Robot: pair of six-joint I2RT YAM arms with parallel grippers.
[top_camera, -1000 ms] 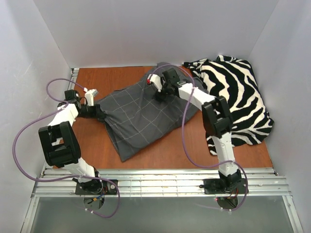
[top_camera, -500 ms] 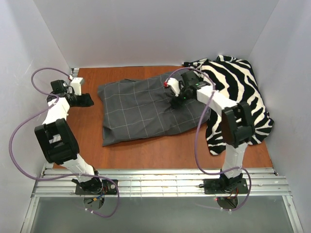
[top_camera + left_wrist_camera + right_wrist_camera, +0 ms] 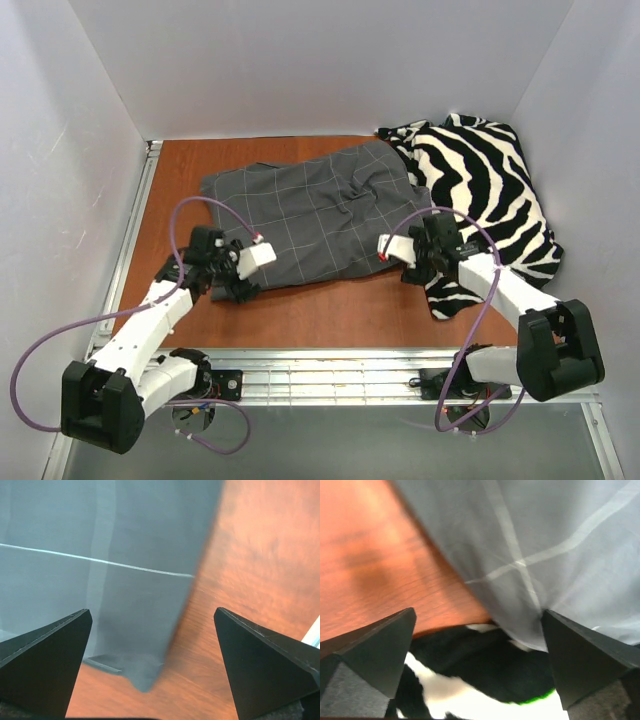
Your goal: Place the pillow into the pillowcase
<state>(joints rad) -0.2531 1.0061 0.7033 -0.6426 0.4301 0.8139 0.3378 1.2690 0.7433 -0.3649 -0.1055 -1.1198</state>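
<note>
The pillowcase [image 3: 300,215], dark grey with thin light grid lines, lies spread flat on the wooden table. No view shows the pillow. My left gripper [image 3: 238,287] hovers open at the pillowcase's near-left corner; in the left wrist view that corner [image 3: 140,675] sits between the spread fingers [image 3: 47,665] of the left gripper [image 3: 153,611], untouched. My right gripper [image 3: 413,266] is open at the near-right corner. In the right wrist view the right gripper [image 3: 478,611] holds nothing, with the pillowcase [image 3: 550,540] edge and zebra fabric [image 3: 470,680] below it.
The black-and-white zebra-striped fabric [image 3: 490,200] is heaped at the right side of the table and meets the pillowcase's right edge. White walls enclose the table on three sides. A metal rail [image 3: 330,365] runs along the near edge.
Both arms have pulled back from the far half of the table to the pillowcase's near corners. Both grippers have opened and let go of the cloth, which now lies flatter.
</note>
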